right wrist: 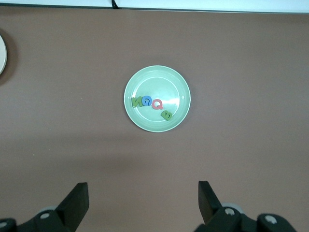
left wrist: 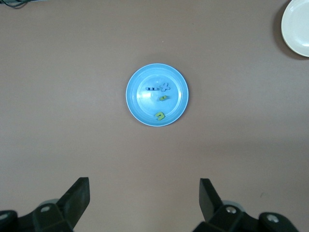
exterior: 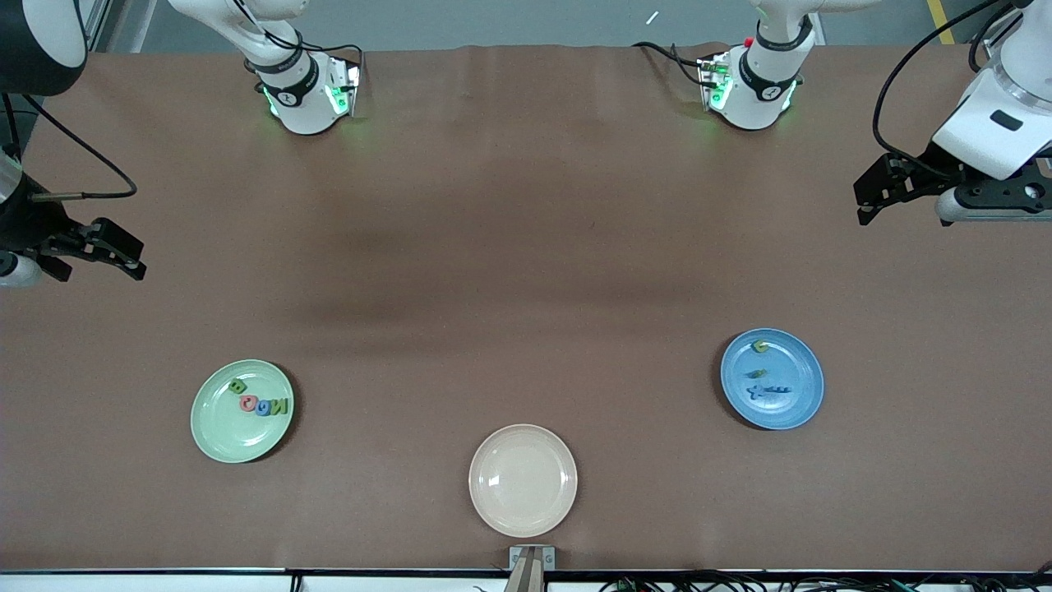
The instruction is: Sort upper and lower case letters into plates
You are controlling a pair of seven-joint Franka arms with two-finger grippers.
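The mint green plate point(exterior: 220, 436) lies toward the right arm's end and holds a green B point(exterior: 238, 386), pink Q point(exterior: 247, 404), blue G point(exterior: 263, 406) and green N point(exterior: 279, 406). The blue plate point(exterior: 804, 396) lies toward the left arm's end and holds two green letters point(exterior: 760, 346) and two blue ones point(exterior: 772, 390). My right gripper point(exterior: 136, 256) is open, empty and high over the table's edge, with the mint plate point(right wrist: 164, 79) in its wrist view. My left gripper point(exterior: 865, 202) is open and empty, with the blue plate point(left wrist: 140, 104) in its wrist view.
A cream-beige plate point(exterior: 523, 480) with nothing in it lies between the two plates, nearer to the front camera. It shows at the edge of the left wrist view point(left wrist: 297, 29). The arm bases point(exterior: 308, 90) stand along the table's back edge.
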